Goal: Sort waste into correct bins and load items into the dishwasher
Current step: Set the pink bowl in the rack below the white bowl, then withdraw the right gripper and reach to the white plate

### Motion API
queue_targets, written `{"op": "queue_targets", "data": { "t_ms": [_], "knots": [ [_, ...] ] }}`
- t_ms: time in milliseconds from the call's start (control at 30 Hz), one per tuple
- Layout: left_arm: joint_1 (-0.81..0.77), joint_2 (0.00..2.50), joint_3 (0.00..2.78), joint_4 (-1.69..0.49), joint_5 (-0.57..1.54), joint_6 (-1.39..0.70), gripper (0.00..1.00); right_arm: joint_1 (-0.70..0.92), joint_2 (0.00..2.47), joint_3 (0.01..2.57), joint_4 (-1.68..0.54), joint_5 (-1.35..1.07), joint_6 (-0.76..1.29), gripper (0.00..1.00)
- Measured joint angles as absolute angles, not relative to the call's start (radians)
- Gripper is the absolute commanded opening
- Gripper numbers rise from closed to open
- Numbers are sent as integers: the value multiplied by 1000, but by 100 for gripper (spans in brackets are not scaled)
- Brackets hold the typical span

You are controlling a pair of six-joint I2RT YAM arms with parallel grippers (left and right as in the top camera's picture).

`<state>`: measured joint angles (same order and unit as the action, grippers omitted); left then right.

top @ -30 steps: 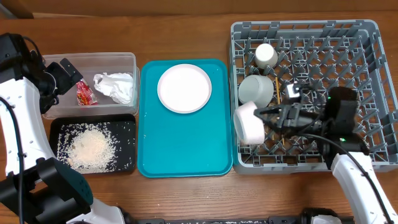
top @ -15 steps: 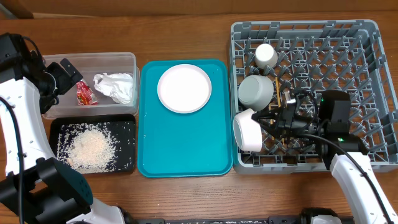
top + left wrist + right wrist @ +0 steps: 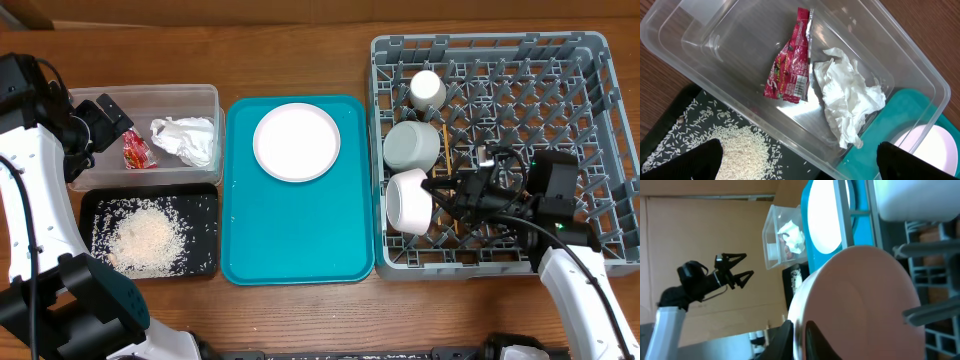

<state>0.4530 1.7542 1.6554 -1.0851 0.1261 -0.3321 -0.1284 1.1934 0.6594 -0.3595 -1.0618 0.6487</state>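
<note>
The grey dish rack [image 3: 600,150] sits at the right of the bench [image 3: 300,320]. Left of it, the teal tray [image 3: 250,230] carries the white plate [image 3: 296,141]. Farther left are the clear tub [image 3: 100,98] and the black tray [image 3: 205,265] of rice [image 3: 145,240]. In the rack's front-left corner a bowl [image 3: 407,200] lies tipped, with the right pincer [image 3: 438,195] at its rim; I cannot tell whether it grips. A second bowl [image 3: 410,145] and the cup [image 3: 427,89] stand behind. The left pincer [image 3: 797,160] gapes over the tub's napkin [image 3: 847,107] and red wrapper [image 3: 789,70], whose print is illegible.

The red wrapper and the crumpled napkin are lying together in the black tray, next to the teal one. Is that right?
Not quite. The red wrapper and the crumpled napkin lie together in the clear tub, not the black tray, which holds only rice grains. The tub does sit next to the teal tray. The left wrist view shows it best.
</note>
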Motion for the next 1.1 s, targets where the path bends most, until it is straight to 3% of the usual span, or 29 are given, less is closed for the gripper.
{"op": "queue_targets", "data": {
  "t_ms": [333,667,900,967,1033,1100],
  "knots": [
    [453,1754,1655,-1085,126,-332,100,-213,1193,657,-360,-1049,554,28],
    [453,1754,1655,-1085,126,-332,100,-301,1193,656,-382,-1046,489,27],
    [453,1754,1655,-1085,126,-332,100,-275,1200,831,-699,-863,424,27],
    [453,1754,1655,-1085,126,-332,100,-234,1203,945,-817,-736,381,21],
    [453,1754,1655,-1085,126,-332,100,-182,1203,1055,-904,-620,347,5],
    [453,1754,1655,-1085,125,-332,100,-126,1203,1146,-971,-527,316,4]
  ]
}}
